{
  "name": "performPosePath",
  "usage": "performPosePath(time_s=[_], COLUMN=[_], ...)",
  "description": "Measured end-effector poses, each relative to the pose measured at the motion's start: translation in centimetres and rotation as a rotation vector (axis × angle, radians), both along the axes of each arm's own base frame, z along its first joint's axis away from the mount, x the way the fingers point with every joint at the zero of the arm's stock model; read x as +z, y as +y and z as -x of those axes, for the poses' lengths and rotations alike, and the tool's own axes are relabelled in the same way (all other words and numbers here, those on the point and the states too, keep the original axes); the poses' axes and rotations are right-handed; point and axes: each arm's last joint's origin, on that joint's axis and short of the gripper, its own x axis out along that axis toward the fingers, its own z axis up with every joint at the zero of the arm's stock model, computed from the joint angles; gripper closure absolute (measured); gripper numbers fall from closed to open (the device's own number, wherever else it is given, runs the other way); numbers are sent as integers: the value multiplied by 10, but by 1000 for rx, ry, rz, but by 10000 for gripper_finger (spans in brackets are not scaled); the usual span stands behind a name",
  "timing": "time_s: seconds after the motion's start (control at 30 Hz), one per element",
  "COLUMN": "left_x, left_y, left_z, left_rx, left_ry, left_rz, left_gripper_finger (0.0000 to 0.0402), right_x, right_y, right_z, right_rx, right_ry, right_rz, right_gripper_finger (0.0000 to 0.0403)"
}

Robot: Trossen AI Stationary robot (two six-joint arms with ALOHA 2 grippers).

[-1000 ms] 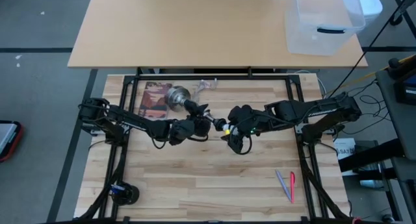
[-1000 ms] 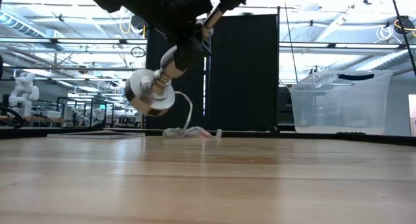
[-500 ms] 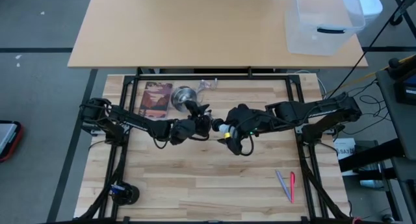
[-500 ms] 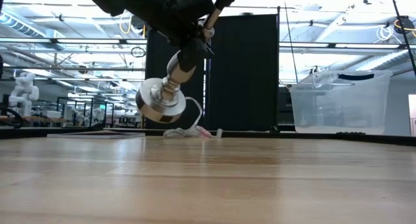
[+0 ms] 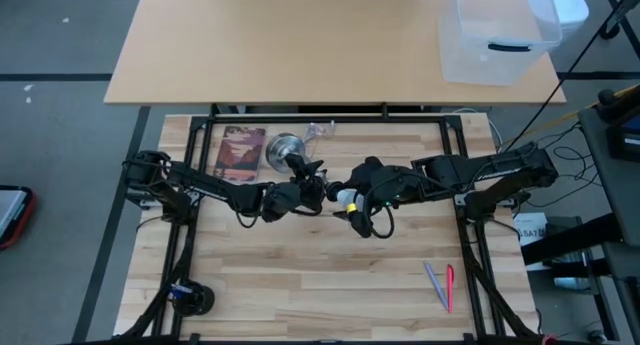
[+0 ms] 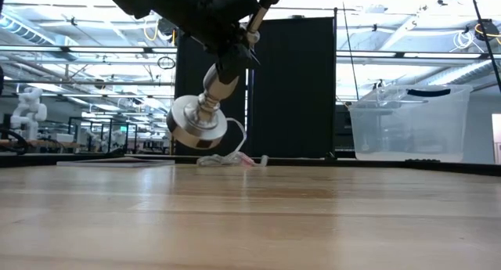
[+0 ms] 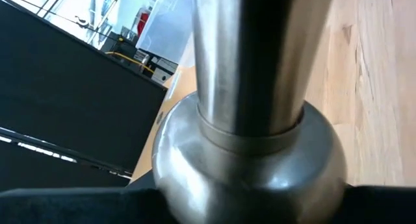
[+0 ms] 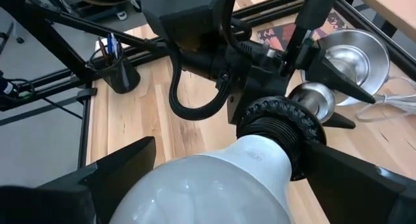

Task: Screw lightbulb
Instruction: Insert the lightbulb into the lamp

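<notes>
While you read across from the left, note first the left pincer (image 5: 312,191), pinching the stem of the silvery lamp stand (image 6: 200,120) and holding it tilted above the tabletop (image 5: 300,285), its round base (image 5: 283,148) turned away from the right arm and its dark ribbed socket (image 8: 278,125) facing that arm. Next comes the lightbulb (image 5: 345,197): it sits between the two pincers, its screw end entered in the socket and its frosted globe (image 8: 208,182) pointing toward the right arm. Its long axis runs in one line with the stand's stem, roughly from one pincer to the other across the tabletop. Last, the right pincer (image 5: 358,199) stands with its fingers (image 8: 123,162) spread wide to either side of the globe and apart from it, so the bulb appears held by the socket alone. You may judge that the right arm is the nearer for turning, since the globe lies straight ahead of its pincer along that shared axis; how deeply the thread is seated cannot be told. Any re-grip must stay on that axis, or the bulb could be levered sideways.
</notes>
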Motion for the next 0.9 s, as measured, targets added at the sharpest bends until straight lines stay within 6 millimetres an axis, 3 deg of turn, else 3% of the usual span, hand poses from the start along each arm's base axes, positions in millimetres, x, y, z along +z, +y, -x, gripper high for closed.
performPosePath(time_s=[0.9], left_x=[-7], left_y=[-2], left_z=[-4], left_rx=[-177], left_ry=[-66], left_rz=[211], left_gripper_finger=[272], right_x=[7], right_y=[-1], right_z=[-2], right_rx=[2], right_ry=[-57], right_rz=[8], right_gripper_finger=[27])
